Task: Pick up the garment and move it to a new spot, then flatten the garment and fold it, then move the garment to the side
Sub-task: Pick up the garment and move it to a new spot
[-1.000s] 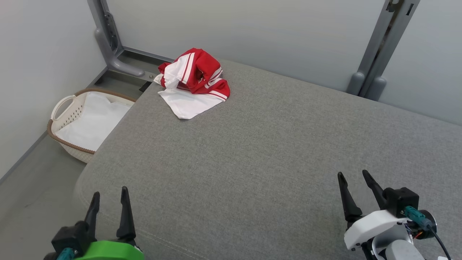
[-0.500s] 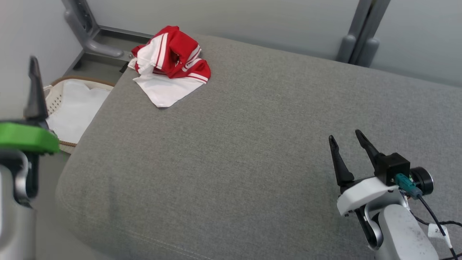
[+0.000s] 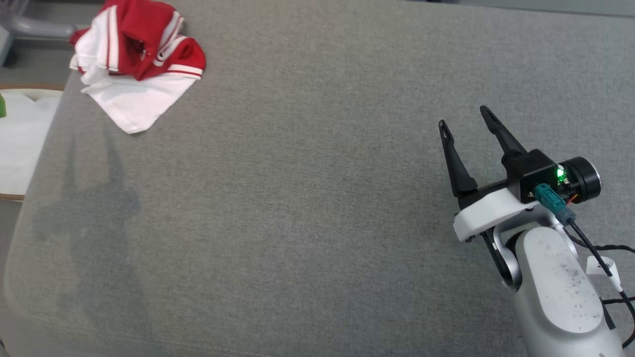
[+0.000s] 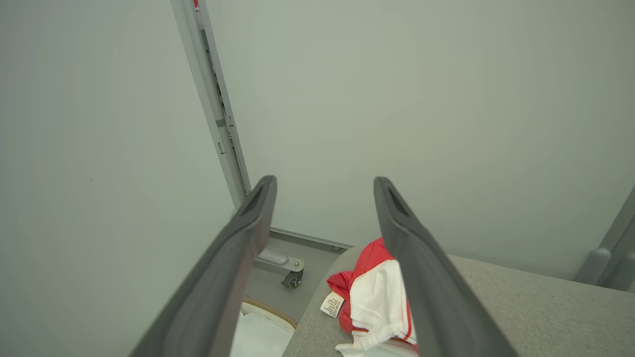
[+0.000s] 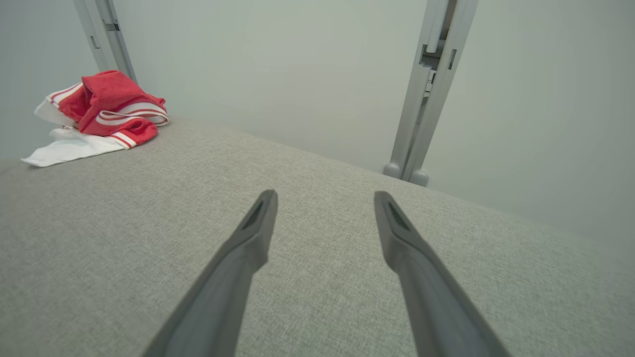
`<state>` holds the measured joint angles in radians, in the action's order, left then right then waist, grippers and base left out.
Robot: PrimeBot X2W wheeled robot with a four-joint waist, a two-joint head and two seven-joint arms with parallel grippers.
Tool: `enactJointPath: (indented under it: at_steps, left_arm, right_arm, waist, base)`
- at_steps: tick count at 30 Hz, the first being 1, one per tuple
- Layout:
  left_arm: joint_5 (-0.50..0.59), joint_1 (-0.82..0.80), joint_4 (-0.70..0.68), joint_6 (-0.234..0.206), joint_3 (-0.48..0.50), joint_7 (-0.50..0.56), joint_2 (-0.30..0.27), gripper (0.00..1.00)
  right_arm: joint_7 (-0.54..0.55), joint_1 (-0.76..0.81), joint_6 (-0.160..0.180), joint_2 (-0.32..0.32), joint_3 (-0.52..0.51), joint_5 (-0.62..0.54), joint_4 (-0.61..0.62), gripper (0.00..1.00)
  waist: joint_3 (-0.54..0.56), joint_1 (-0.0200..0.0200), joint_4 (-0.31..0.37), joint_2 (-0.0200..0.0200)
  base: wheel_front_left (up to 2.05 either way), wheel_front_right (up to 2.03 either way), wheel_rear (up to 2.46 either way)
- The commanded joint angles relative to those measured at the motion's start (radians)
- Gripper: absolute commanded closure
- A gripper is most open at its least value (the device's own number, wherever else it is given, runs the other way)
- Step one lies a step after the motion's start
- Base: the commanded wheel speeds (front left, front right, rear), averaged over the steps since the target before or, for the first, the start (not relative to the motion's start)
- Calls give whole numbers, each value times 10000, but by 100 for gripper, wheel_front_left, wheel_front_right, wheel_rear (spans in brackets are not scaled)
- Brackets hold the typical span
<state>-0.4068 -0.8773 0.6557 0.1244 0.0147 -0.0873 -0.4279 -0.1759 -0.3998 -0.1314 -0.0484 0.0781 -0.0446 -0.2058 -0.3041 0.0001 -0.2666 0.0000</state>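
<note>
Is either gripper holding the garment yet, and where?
Nothing is held. Both the left gripper and right gripper are open and apart from the garment.

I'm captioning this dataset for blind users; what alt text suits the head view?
A crumpled red-and-white garment lies at the far left corner of a grey padded surface. The right pincer, open, is at the right, well apart from it. A basket shows past the surface's left edge.

A grey fabric mattress (image 3: 317,198) spreads across the middle. Plain pale walls (image 5: 297,64) stand behind, joined by grey metal posts (image 5: 426,99). Left, a white-lined basket (image 3: 34,87) sits on grey floor (image 4: 270,290).
</note>
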Motion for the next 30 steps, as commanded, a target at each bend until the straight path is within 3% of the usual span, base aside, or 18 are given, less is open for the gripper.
enactJointPath:
  at_steps: [1, 9, 15, 27, 30]
  left_arm:
    - [-126, -329, 356, 50, -101, 91, -54, 0]
    - [-700, -1221, 1994, 77, -1043, 427, 57, 0]
    - [-1060, -1597, 2804, 74, -1783, 565, -196, 0]
    - [-1274, -2389, 4649, -244, -1645, -152, -554, 0]
    - [-1335, -2497, 4936, -146, -1674, -256, -471, 89]
  right_arm:
    - [116, -198, 16, -44, 8, -122, 249, 0]
    - [493, -180, 16, -41, -43, -391, 1383, 0]
    - [567, -91, 16, -39, -136, -458, 1777, 0]
    - [616, -103, 16, -61, -185, -530, 1943, 0]
    - [566, -85, 16, -59, -202, -522, 1909, 0]
  waist:
    - [-1503, -1, 1237, 0]
    - [-2657, -1, 1538, 0]
    - [-3080, -1, 1616, 0]
    - [-3391, -1, 1606, 0]
    - [-3327, -1, 1576, 0]
  base:
    - [0, 0, 0]
    - [0, 0, 0]
    - [0, 0, 0]
    - [0, 0, 0]
    - [0, 0, 0]
